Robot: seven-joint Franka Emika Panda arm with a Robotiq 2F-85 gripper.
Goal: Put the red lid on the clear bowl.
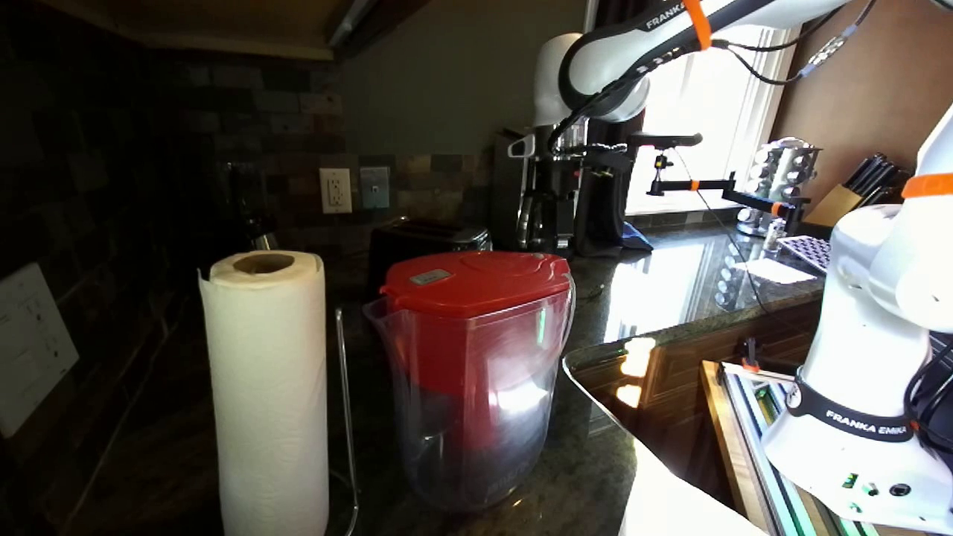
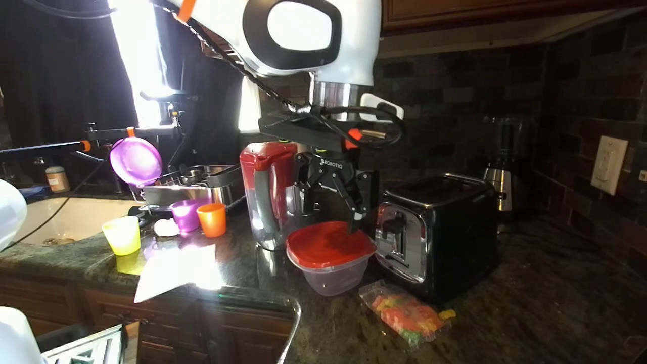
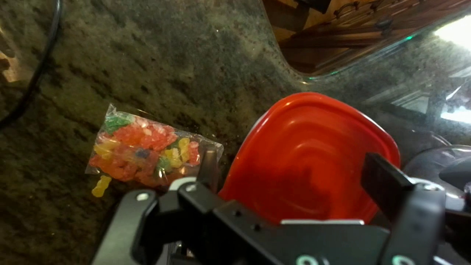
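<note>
The red lid [image 2: 328, 247] lies flat over the top of the clear bowl [image 2: 336, 278], on the dark counter. It also fills the middle of the wrist view [image 3: 309, 147], with a thin pale rim showing along its edge. I cannot tell whether it is pressed down all round. My gripper [image 2: 331, 221] is open, pointing down just above the lid. In the wrist view its fingers [image 3: 290, 160] are wide apart with nothing between them. I cannot tell whether a fingertip touches the lid. In an exterior view the bowl and lid are hidden behind the pitcher [image 1: 476, 357].
A black toaster [image 2: 455, 242] stands close beside the bowl. The red-topped pitcher [image 2: 268, 212] stands on its other side. A candy bag [image 2: 404, 313] lies in front of the toaster. A paper towel roll [image 1: 268, 402] and several cups, including an orange cup [image 2: 212, 220], stand on the counter.
</note>
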